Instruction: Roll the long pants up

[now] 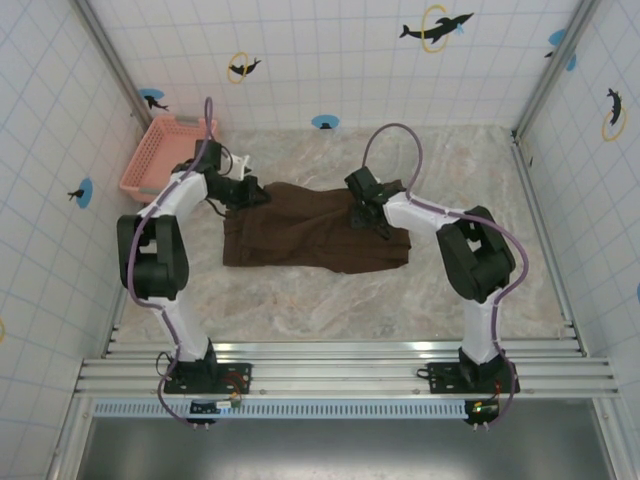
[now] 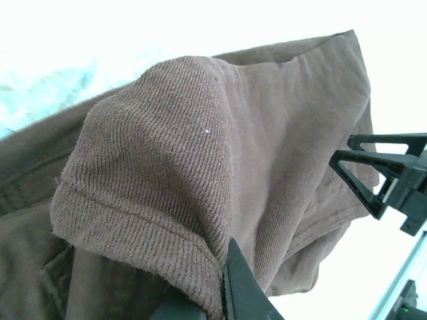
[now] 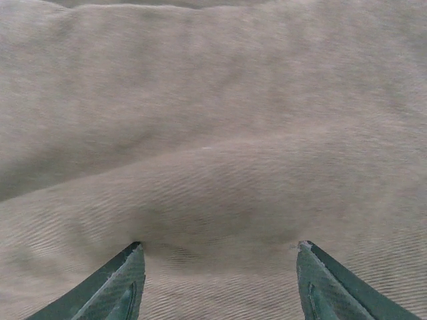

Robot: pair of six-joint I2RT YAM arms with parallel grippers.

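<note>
Long pants: the long pants point(image 1: 300, 235), dark brown, lie spread across the middle of the worktop point(image 1: 320, 310). The long side runs left to right, and they sit nearer the far edge than the near one.
Left arm: the left gripper point(image 1: 248, 192) is at the pants' far-left corner.
Left pincer: in the wrist view the left gripper point(image 2: 283, 200) has its fingers point(image 2: 237, 287) close together. A hemmed fold of cloth humps up over them. It is closed on the cloth.
Right arm: the right gripper point(image 1: 368, 215) is down on the cloth, right of the pants' middle, toward their far edge.
Right pincer: in the wrist view the right gripper point(image 3: 220, 250) is spread wide, with both fingertips point(image 3: 120, 280) pressed to the fabric. A low ridge of cloth bulges between them and nothing is pinched.
Cloth detail: fine diagonal rib, with a stitched hem line on the raised fold.
Pink basket: the pink basket point(image 1: 160, 155) is in the far-left corner of the worktop, near the left gripper, apart from the pants.
</note>
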